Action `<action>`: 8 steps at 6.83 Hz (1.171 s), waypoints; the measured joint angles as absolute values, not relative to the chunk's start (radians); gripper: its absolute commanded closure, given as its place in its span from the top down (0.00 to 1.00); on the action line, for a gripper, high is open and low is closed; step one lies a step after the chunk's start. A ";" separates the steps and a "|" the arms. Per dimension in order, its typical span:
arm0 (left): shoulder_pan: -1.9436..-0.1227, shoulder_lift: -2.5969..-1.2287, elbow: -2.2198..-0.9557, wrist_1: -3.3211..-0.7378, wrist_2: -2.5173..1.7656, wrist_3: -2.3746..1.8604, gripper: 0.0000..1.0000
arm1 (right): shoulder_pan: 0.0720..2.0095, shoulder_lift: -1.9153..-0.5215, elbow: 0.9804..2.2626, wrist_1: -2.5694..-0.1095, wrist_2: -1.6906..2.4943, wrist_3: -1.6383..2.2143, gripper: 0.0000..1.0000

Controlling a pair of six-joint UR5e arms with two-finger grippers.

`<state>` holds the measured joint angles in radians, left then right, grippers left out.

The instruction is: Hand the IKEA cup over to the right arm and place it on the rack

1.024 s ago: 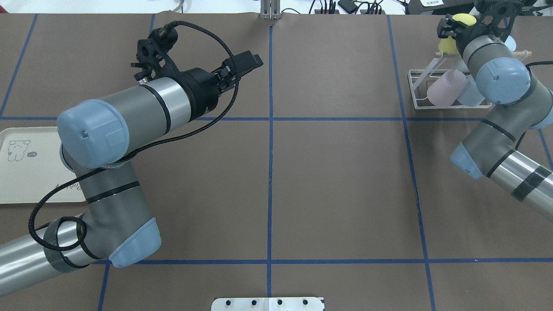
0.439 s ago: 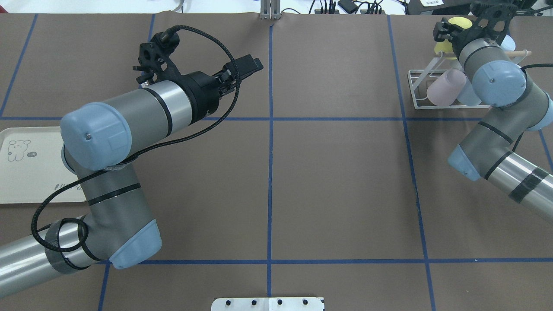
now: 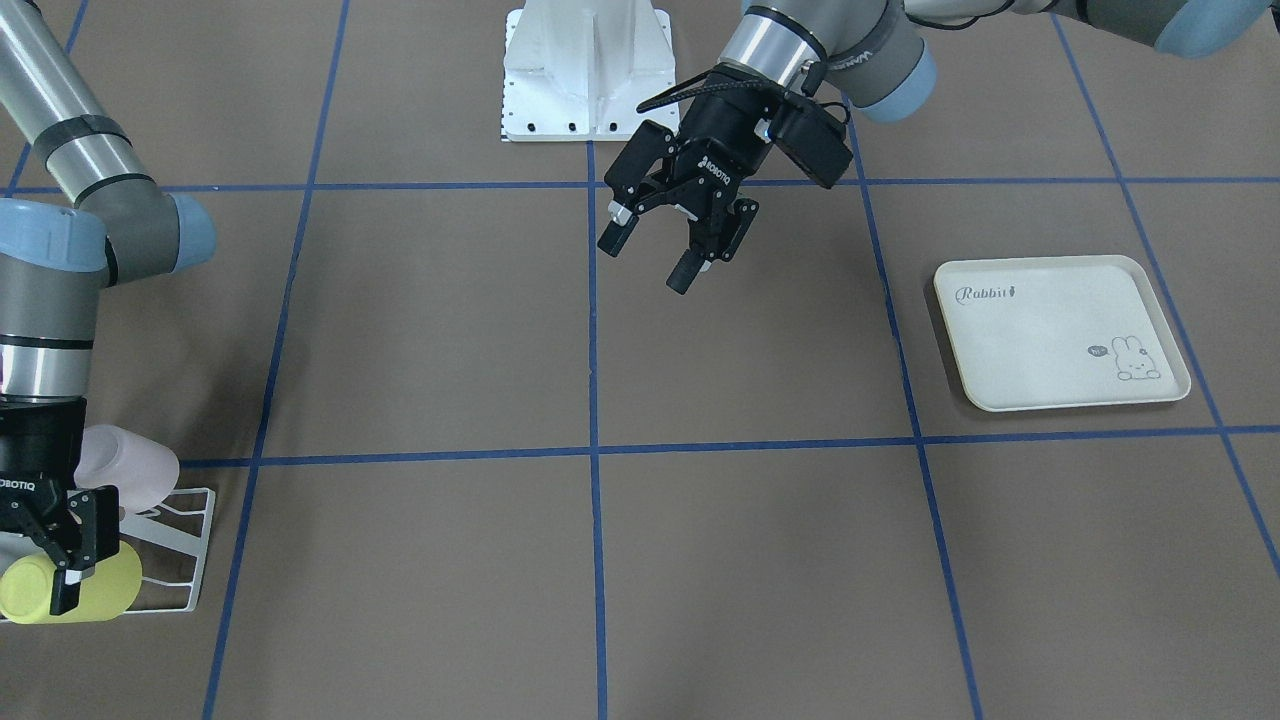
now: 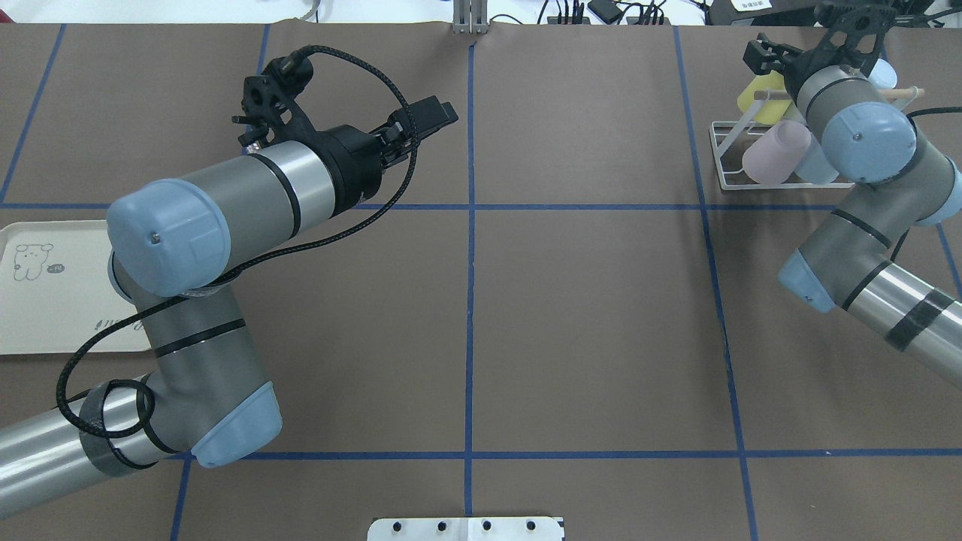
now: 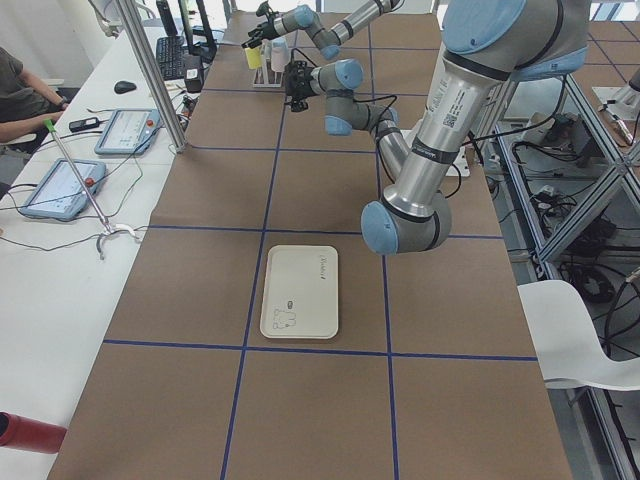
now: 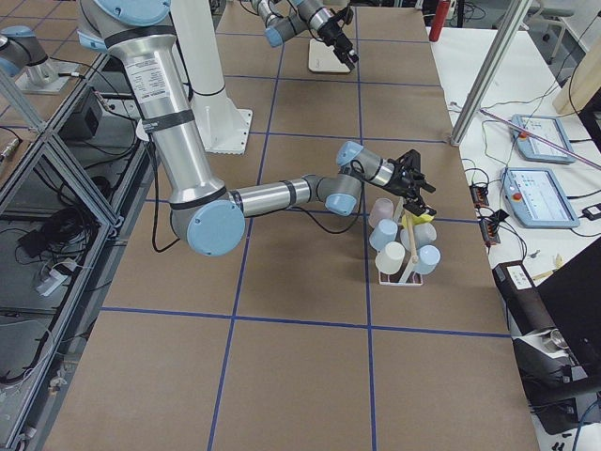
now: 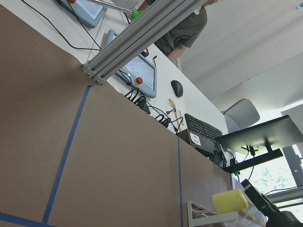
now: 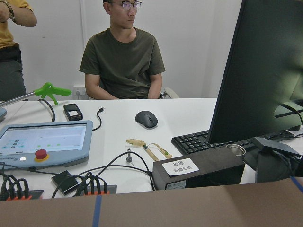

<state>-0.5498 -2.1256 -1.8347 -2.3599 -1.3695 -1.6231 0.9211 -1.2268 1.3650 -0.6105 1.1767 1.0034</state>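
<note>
One change | yellow cup (image 4: 755, 105) lower, tilted at rack (image 4: 721, 161) | right gripper (image 4: 763, 58) above

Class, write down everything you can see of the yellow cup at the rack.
The yellow cup is a plain, pale yellow tumbler, matte and plastic-looking, with no handle or print. It sits tilted at the end of the white wire rack away from the robot, by the tip of its wooden rod. The right tool is open beside it near one end.
</note>
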 measured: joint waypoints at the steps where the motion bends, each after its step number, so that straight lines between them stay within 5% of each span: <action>1: -0.553 -2.127 -1.842 -2.358 -1.370 -1.621 1.00 | 0.953 -1.225 1.378 -0.613 1.243 0.986 1.00; 5: -0.674 -2.111 -2.002 -2.079 -1.501 -1.375 1.00 | 1.261 -1.287 1.582 -0.801 1.809 0.869 1.00; 8: -0.835 -2.055 -2.063 -1.866 -1.663 -0.966 1.00 | 1.512 -1.347 1.649 -1.175 2.230 0.385 1.00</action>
